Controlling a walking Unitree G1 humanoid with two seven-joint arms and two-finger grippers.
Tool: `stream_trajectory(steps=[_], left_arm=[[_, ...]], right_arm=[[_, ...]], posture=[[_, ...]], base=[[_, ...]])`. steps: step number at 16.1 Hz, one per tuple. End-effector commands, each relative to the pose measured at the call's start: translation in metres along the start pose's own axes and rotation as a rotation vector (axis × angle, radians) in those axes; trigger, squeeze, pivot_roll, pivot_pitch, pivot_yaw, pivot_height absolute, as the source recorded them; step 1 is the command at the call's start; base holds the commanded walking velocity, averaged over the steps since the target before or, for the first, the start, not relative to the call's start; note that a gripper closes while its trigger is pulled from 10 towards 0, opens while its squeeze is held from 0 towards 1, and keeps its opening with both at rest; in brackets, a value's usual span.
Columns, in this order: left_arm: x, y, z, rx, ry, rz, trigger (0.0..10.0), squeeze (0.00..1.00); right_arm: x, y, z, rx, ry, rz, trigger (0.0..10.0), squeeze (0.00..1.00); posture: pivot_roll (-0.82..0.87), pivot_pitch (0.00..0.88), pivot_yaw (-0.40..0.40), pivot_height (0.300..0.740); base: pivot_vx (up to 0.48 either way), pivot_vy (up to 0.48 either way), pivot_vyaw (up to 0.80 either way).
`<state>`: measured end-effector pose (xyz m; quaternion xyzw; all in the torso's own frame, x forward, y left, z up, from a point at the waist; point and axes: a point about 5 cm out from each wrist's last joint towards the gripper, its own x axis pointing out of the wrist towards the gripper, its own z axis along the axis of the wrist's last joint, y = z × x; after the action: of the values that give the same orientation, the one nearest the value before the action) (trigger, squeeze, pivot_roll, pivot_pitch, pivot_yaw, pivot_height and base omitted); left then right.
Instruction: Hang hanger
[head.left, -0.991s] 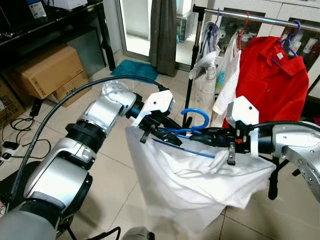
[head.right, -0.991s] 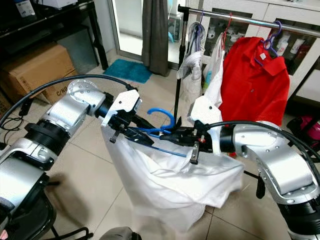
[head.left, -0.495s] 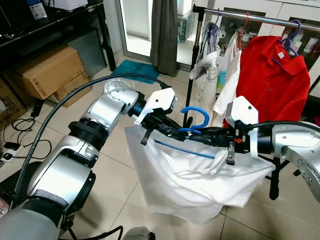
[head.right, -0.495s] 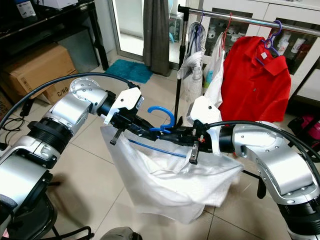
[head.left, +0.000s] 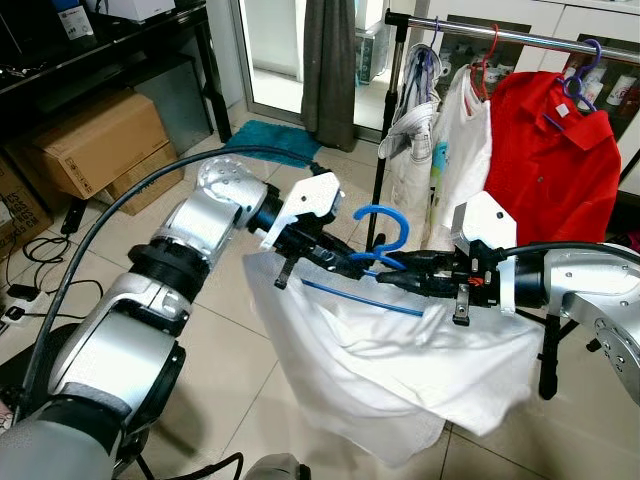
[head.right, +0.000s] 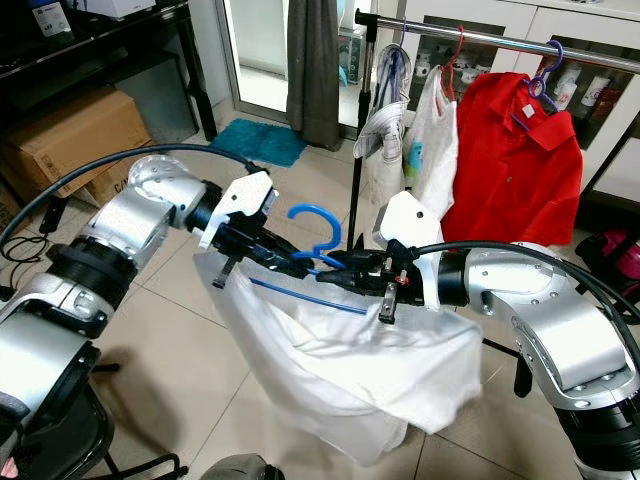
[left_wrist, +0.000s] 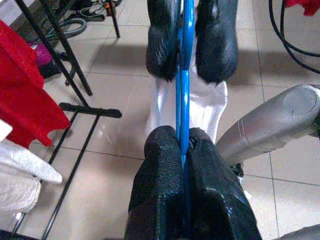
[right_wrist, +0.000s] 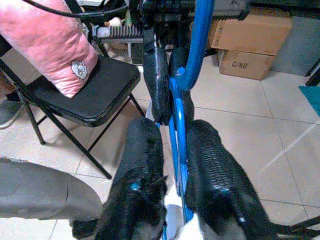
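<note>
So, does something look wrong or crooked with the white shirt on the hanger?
No. The white shirt hangs on the blue hanger, spread across it. The left gripper pinches the hanger; the right gripper is open around it.

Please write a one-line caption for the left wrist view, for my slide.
Left hand grips, and right hand is open around, the blue hanger carrying a white shirt.

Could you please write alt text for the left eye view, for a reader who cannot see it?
The robot's left gripper is shut, and its right gripper open, around a blue hanger carrying a white garment that hangs over a tiled floor. Behind them, a clothes rail holds a red shirt and white clothes.
</note>
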<state>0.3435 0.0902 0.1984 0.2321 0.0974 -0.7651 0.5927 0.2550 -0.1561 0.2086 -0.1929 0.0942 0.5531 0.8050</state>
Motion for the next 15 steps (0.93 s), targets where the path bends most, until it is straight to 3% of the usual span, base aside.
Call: stream_trajectory(steps=[1,5,7,9,10,11,13,15], left_arm=[[-0.010,0.001,-0.002,-0.009,0.004,0.039,0.0,0.00],[-0.023,0.000,-0.019,-0.063,0.049,0.136,0.0,0.00],[-0.031,-0.004,-0.025,-0.085,0.042,0.156,0.0,0.00],[-0.042,-0.011,-0.025,-0.086,0.029,0.131,0.0,0.00],[-0.050,-0.015,-0.025,-0.083,0.037,0.116,0.0,0.00],[-0.058,-0.019,-0.024,-0.076,0.049,0.119,0.0,0.00],[-0.068,-0.023,-0.021,-0.063,0.075,0.125,0.0,0.00],[-0.075,-0.027,-0.020,-0.051,0.108,0.124,0.0,0.00]], right_arm=[[-0.007,-0.004,0.009,-0.028,-0.026,-0.031,10.0,1.00],[-0.034,-0.013,0.002,0.013,-0.013,-0.162,10.0,1.00],[-0.050,-0.019,-0.014,0.069,0.022,-0.301,10.0,1.00],[-0.060,-0.015,-0.033,0.106,0.033,-0.328,10.0,1.00],[-0.063,-0.013,-0.045,0.117,0.034,-0.340,10.0,0.18],[-0.063,-0.013,-0.055,0.133,0.040,-0.358,10.0,0.00],[-0.059,-0.013,-0.071,0.157,0.047,-0.357,10.0,0.00],[-0.055,-0.008,-0.075,0.167,0.045,-0.282,10.0,0.00]], posture=[[0.07,0.000,0.070,0.740],[0.07,0.000,0.070,0.740],[0.07,0.000,0.073,0.740],[0.06,0.000,0.082,0.740],[0.06,0.000,0.082,0.740],[0.06,0.000,0.086,0.740],[0.07,0.000,0.079,0.740],[0.08,0.000,0.060,0.740]], base=[[0.000,0.000,0.00],[0.000,0.000,0.00],[0.000,0.000,0.00],[0.000,0.000,0.00],[0.000,0.000,0.00],[0.000,0.000,0.00],[0.000,0.000,0.00],[0.000,0.000,0.00]])
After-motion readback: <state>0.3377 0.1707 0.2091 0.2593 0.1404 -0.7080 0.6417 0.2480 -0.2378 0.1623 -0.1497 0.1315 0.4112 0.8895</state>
